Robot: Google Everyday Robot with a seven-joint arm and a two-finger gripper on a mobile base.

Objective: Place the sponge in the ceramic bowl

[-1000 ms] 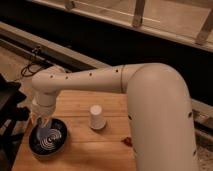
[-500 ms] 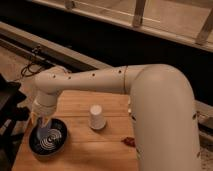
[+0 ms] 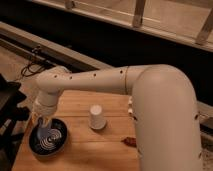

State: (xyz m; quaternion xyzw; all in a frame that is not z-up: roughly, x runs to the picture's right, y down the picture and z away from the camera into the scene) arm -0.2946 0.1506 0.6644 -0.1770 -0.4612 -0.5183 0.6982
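A Google Everyday Robot's white arm (image 3: pixel 120 82) sweeps from the right foreground across a pale wooden table (image 3: pixel 95 152), its gripper (image 3: pixel 43 124) hanging over the left inner side of a dark ceramic bowl (image 3: pixel 62 142) ringed with pale concentric lines, at lower left of the frame. A bluish shape, apparently the sponge (image 3: pixel 40 134), lies inside the bowl directly under the gripper. The claw stands partly open; whether it is still opening cannot be told.

An upturned white paper cup (image 3: pixel 96 117) stands at the centre of the tabletop, well apart from the bowl. A small reddish-brown object (image 3: pixel 129 141) lies on the wood just beside the arm's broad lower section.

Behind the table a long dark ledge (image 3: pixel 100 37) runs diagonally across the frame. Pale railing posts (image 3: pixel 139 12) rise along the top edge. Dark cables (image 3: pixel 34 56) trail at upper left, and a black object (image 3: pixel 7 102) stands at the left edge.
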